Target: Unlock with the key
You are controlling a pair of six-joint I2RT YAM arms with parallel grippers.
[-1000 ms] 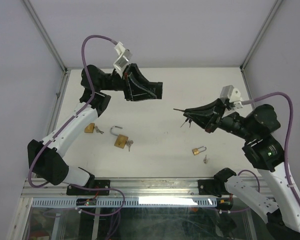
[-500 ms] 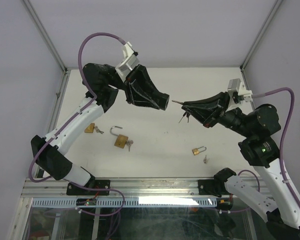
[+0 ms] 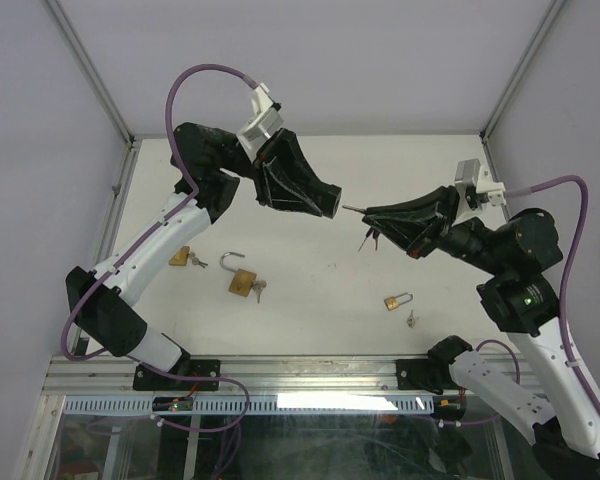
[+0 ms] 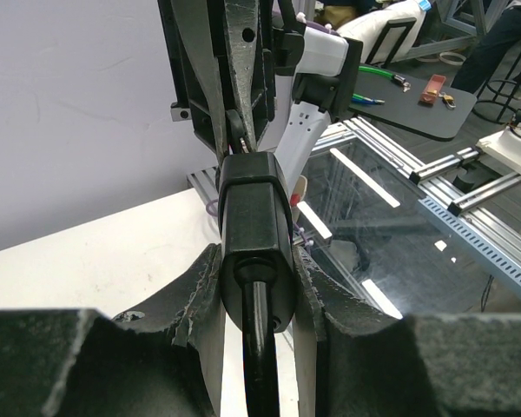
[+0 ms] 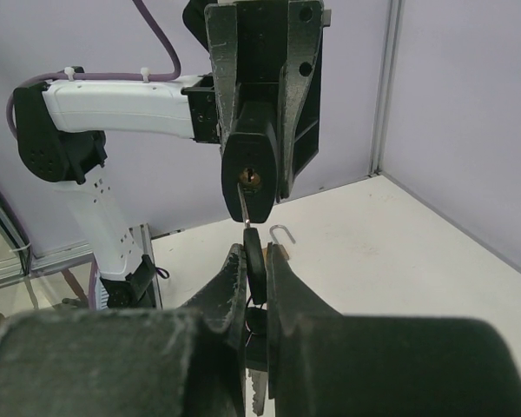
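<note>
Table: white surface [image 3: 410, 165] fills the middle of the top view, with both arms raised above it.
Lower left of table: a brass padlock [image 3: 180, 257] lies flat, a small key bunch [image 3: 197, 262] just beside it on its right.
Right of that: a second brass padlock [image 3: 242, 281] lies with its shackle swung open, and a key [image 3: 259, 290] touches its right side.
Left gripper [image 3: 323, 203]: upper centre of the top view, pointing right, its fingers narrowed and clamped on the two sides of a black padlock [image 5: 250, 169].
Black padlock: held in the air well above the table, its brass keyhole [image 5: 249, 180] facing the right arm.
Black-headed key [image 5: 253, 256]: its thin blade stops just short of the keyhole.
Right gripper [image 3: 372, 213]: centre right of the top view, pointing left, its fingers pinched nearly together on the key's head.
Lower right of table: a small brass padlock [image 3: 397, 300] lies flat with its shackle down, and a loose key [image 3: 411, 319] lies near it.
</note>
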